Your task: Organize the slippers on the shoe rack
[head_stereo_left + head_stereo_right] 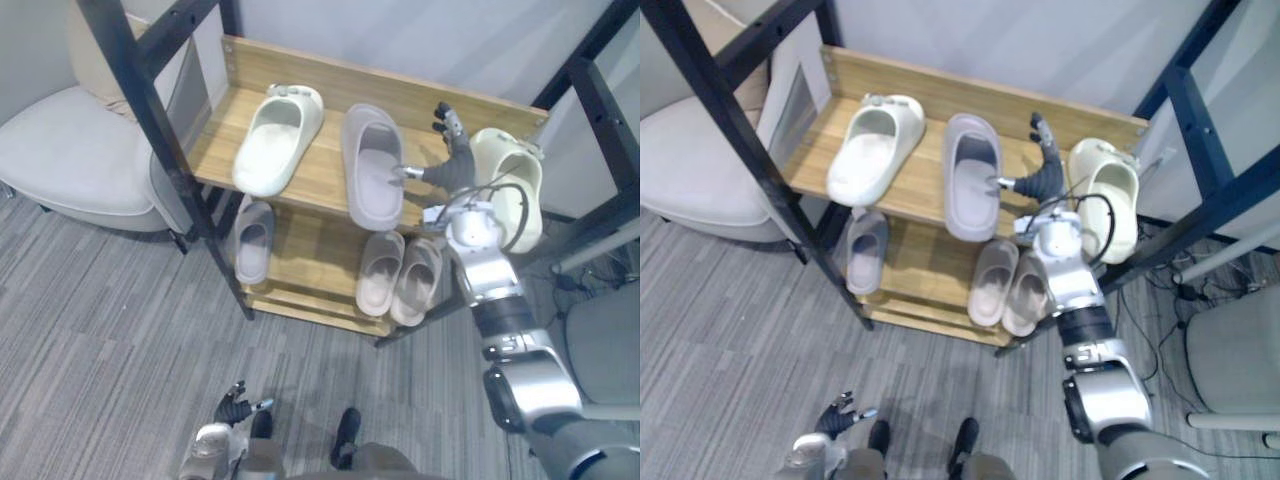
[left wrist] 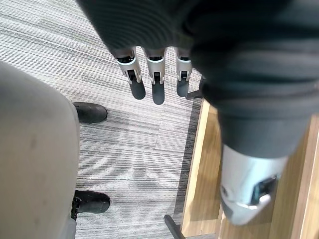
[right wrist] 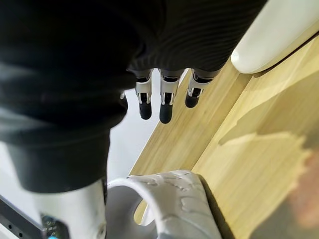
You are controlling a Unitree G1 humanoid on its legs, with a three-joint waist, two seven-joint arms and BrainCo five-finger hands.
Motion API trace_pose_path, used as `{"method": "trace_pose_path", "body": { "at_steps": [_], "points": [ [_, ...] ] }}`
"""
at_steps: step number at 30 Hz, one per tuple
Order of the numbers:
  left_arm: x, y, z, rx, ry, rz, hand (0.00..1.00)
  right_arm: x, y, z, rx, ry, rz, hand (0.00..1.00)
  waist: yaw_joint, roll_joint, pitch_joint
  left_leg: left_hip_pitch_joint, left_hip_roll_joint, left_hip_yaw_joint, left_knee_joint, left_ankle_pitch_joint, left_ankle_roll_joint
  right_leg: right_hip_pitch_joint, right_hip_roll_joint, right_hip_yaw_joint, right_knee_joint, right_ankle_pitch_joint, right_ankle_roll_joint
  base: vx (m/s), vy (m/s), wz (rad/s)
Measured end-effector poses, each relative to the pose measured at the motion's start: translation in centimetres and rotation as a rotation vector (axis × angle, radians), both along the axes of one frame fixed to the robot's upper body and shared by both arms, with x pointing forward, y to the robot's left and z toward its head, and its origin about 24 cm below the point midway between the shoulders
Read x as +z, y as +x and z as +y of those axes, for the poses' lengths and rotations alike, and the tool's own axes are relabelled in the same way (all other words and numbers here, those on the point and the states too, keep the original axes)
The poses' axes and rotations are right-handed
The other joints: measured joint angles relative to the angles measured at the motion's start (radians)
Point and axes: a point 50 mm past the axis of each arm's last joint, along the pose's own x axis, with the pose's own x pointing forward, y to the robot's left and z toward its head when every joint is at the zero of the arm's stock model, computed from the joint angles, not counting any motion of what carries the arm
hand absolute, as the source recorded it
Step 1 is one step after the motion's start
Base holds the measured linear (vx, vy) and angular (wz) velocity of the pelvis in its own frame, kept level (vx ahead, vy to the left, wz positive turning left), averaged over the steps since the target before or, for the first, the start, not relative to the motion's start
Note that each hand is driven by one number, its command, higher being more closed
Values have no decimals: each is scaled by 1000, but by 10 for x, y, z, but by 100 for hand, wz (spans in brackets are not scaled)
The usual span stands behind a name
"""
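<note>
Wooden shoe rack [image 1: 310, 250], grey carpet [image 1: 100, 330], pale armchair [image 1: 70, 150] beside. Right hand [image 1: 455, 165] over top shelf [image 1: 215, 145], left hand [image 1: 232, 408] low: fingers straight, empty.

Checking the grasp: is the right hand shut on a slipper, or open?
Open: the right hand, between the grey slipper and the right-end cream slipper, shows straight fingers, holding nothing.

Grey slipper [image 1: 372, 165] lies between two cream slippers [image 1: 278, 137] atop shoe rack [image 1: 340, 85].
</note>
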Motion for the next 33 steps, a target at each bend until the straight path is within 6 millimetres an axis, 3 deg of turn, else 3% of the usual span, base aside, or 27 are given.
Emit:
{"method": "trace_pose_path", "body": {
  "at_steps": [6,22,23,33],
  "points": [
    [0,-1,0,-1,0,1,0,-16,7,-6,-26,-1,83,0,2,0,-4,0,-1,-15,-17,11,-1,2,0,-13,-5,1,0,-8,5,7],
    [1,1,0,6,-4,-8,0,5,36,6,-18,-44,151,0,16,-2,-3,-3,-3,-6,-30,15,-1,-15,-2,-3,-6,6,-2,1,6,-2],
    [1,1,0,6,-4,-10,0,6,37,6,-18,-45,157,100,18,-3,-2,-3,-3,-5,-30,15,-1,-15,-2,-2,-6,7,-2,0,0,0],
    [1,2,0,6,-4,-13,0,13,40,10,0,-61,150,100,24,-4,1,4,-2,3,-38,15,0,-15,1,6,-6,9,-3,1,1,0]
  ]
}}
